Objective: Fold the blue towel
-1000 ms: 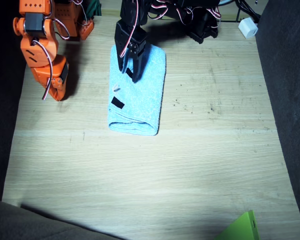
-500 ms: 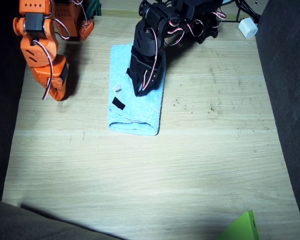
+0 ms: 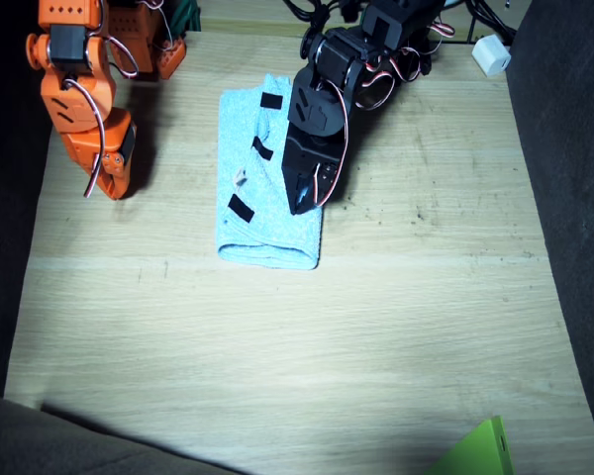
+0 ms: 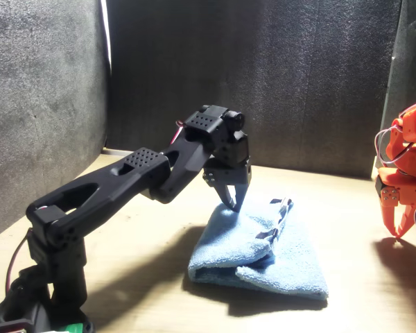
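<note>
the blue towel (image 3: 267, 213) is lying folded near the far middle of the wooden table (image 3: 277, 366), with its rounded fold towards the near edge. three short black strips are being shown on its top in the fixed view, and a small white tag (image 3: 242, 178) is sitting between two of them. in the front view the towel (image 4: 277, 260) is seen as a thick bundle, its upper layer being lifted into a ridge.

the left arm (image 3: 356, 59), black, is being stretched over the towel's right edge. the left gripper (image 3: 299, 203) is being pointed down at the cloth; in the front view its tips (image 4: 233, 201) are drawn close together right at the raised fold, but whether cloth is being pinched between them cannot be told, since the contact is hidden by the fingers and the terry.

the right arm (image 3: 74, 89), orange, is being held well apart from the towel. the right gripper (image 3: 107, 183) is pointing down at the table; in the front view it (image 4: 402, 225) is partly cut off by the edge, and its jaws are standing slightly parted, holding nothing.

a green object (image 3: 475, 450) is being cut off at the bottom edge.
</note>
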`<state>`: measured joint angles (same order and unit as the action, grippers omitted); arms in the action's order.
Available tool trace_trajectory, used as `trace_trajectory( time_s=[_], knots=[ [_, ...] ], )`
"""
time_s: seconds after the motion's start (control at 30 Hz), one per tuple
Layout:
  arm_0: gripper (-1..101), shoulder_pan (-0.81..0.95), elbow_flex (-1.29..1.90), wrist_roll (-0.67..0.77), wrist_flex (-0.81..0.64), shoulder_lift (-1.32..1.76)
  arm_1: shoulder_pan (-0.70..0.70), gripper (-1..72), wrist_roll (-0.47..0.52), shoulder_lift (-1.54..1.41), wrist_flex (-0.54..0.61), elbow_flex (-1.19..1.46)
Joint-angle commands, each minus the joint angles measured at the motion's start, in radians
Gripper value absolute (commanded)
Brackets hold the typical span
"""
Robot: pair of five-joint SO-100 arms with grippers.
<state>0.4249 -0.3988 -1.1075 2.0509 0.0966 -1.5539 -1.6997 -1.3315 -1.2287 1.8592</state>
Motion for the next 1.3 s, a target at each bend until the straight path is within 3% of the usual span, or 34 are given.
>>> trace_trajectory(
  time_s=[0.0,0.27,0.47,0.73,1.03,1.27],
  knots=[
    [0,0.015,-0.084,-0.015,0.017,0.023,-0.014,0.8,-0.005,0.005,-0.002,0.031],
    [0,-0.106,-0.103,-0.084,0.012,0.097,-0.011,0.8,-0.003,0.018,-0.008,0.021],
    [0,-0.084,-0.101,-0.046,0.020,0.161,-0.009,0.8,-0.003,0.020,-0.009,0.020],
    [0,-0.126,0.328,0.006,0.018,0.371,-0.009,0.8,-0.003,0.021,-0.009,0.018],
    [0,-0.135,0.347,0.021,0.017,0.270,-0.009,0.8,-0.003,0.020,-0.009,0.020],
    [0,-0.041,0.325,0.035,0.018,0.175,-0.011,0.6,-0.005,0.006,-0.003,0.031]
  ],
)
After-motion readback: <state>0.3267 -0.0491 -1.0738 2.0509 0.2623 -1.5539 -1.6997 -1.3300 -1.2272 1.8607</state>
